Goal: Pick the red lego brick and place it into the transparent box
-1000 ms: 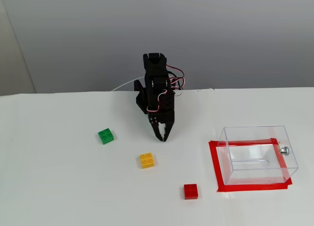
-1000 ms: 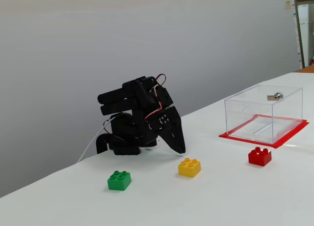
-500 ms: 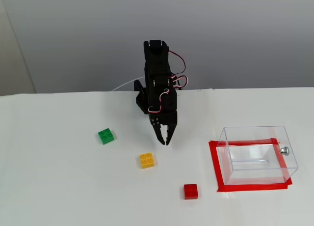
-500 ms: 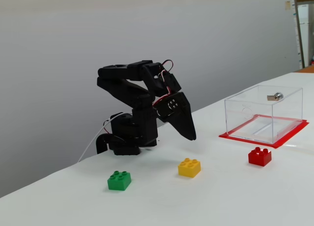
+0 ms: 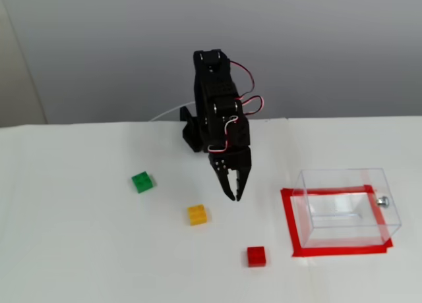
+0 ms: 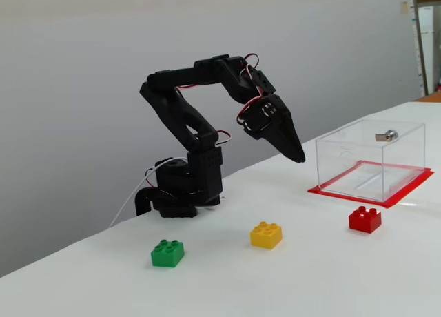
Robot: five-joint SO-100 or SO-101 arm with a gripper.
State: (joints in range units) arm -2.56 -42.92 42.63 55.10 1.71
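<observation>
The red lego brick (image 5: 256,256) (image 6: 364,220) rests on the white table near its front edge, just left of the transparent box (image 5: 346,207) (image 6: 371,158). The box stands inside a red tape rectangle (image 5: 289,219) and has a small silver knob on one side. My black gripper (image 5: 234,197) (image 6: 299,157) hangs in the air, well above the table, fingers pointing down and forward. Its jaws look shut with nothing between them. It is behind the red brick and left of the box in both fixed views.
A yellow brick (image 5: 197,215) (image 6: 266,235) lies left of the red one, and a green brick (image 5: 142,182) (image 6: 167,253) lies farther left. The arm's base (image 6: 179,189) sits at the table's back edge, before a grey wall.
The arm has unfolded and risen from its low folded pose. The gripper has lifted off the table and swung forward and toward the box. The bricks and box have not moved.
</observation>
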